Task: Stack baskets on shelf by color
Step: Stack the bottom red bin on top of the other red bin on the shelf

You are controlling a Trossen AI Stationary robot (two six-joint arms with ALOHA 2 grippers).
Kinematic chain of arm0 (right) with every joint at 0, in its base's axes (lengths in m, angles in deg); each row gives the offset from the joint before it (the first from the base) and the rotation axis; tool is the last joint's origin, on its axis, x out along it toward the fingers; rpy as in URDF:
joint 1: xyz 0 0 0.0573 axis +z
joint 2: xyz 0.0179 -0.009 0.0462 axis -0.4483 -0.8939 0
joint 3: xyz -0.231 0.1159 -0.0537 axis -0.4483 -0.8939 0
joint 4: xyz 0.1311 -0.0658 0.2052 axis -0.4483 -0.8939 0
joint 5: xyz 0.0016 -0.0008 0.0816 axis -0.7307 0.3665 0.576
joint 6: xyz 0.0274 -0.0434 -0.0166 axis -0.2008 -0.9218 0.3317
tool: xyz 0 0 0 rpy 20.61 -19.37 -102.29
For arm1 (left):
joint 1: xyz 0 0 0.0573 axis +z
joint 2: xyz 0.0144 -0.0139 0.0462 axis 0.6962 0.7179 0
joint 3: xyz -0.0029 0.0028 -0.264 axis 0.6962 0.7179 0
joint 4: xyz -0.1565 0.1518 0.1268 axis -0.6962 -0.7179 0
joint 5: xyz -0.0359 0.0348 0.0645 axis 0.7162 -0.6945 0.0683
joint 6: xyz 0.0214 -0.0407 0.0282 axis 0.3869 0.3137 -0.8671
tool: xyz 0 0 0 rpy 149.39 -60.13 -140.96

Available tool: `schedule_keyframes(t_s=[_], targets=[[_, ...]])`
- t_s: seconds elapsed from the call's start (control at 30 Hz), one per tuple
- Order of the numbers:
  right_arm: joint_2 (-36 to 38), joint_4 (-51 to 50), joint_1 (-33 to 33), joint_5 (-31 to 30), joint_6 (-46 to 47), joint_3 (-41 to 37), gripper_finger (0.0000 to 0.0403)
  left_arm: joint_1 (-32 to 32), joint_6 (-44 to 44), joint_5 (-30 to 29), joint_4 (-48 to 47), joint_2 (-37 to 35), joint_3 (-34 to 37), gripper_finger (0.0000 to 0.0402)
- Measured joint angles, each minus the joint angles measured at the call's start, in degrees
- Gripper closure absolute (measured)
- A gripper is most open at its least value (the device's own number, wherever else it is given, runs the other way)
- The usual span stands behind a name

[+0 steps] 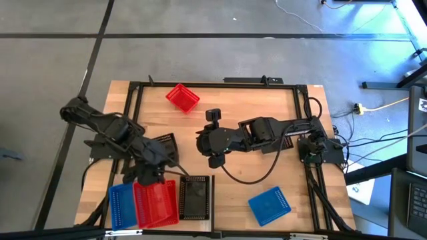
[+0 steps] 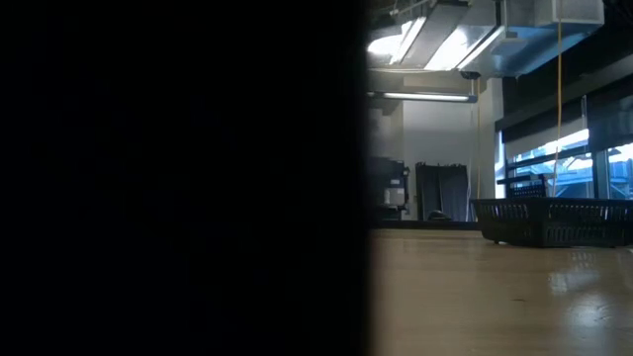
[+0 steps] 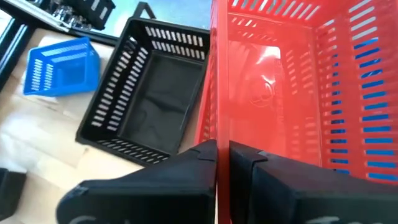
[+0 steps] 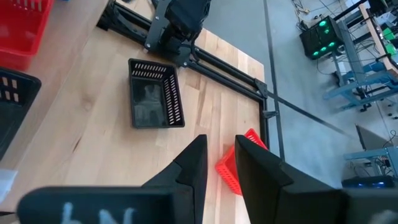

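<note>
My left gripper (image 1: 150, 175) is shut on a red basket (image 1: 157, 203) at the table's near left, above a blue basket (image 1: 120, 205) that shows through its mesh. A black basket (image 1: 195, 198) stands upright just to its right. Behind the left arm, a second black basket (image 1: 164, 143) lies on the table. Another red basket (image 1: 182, 98) sits tilted near the far edge, and a second blue basket (image 1: 270, 205) at the near right. My right gripper (image 1: 200, 143) hangs open over the table's middle, holding nothing. I cannot tell the shelf apart from the tabletop. My left gripper pinches the red basket's side wall at its rim (image 3: 214, 127), one finger (image 3: 202, 155) outside and one finger (image 3: 245, 155) inside. The fingers slant down from the far side. The basket hangs open side up and partly overlaps the blue basket.
Black frame rails (image 1: 200, 84) run round the tabletop. The low view is half blocked by a dark shape; beyond it a black basket (image 2: 554, 222) stands on the wood. Bare wood lies between the right arm and the near-right blue basket.
</note>
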Motion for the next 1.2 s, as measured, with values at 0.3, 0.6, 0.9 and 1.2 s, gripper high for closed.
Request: schedule_keyframes(t_s=[0.3, 0.6, 0.9, 1.2], targets=[[0.0, -0.5, -0.1, 0.0, 0.1, 0.0, 0.0318, -1.9, 0.0, -4.8, 0.0, 1.1, 0.0, 0.0396], [0.0, -0.4, -0.1, -0.2, 0.1, 0.0, 0.0318, -3.2, 5.5, -10.4, 1.4, 1.1, 0.0, 0.0371], [0.0, -0.3, -0.1, -0.2, 0.1, 0.0, 0.0318, -3.6, 6.1, -12.5, 4.1, 0.9, 0.0, 0.0358], [0.0, 0.6, -0.1, 3.0, 0.1, 0.0, 0.0318, -5.0, 13.2, -15.7, 4.1, -1.1, 0.0, 0.0360]])
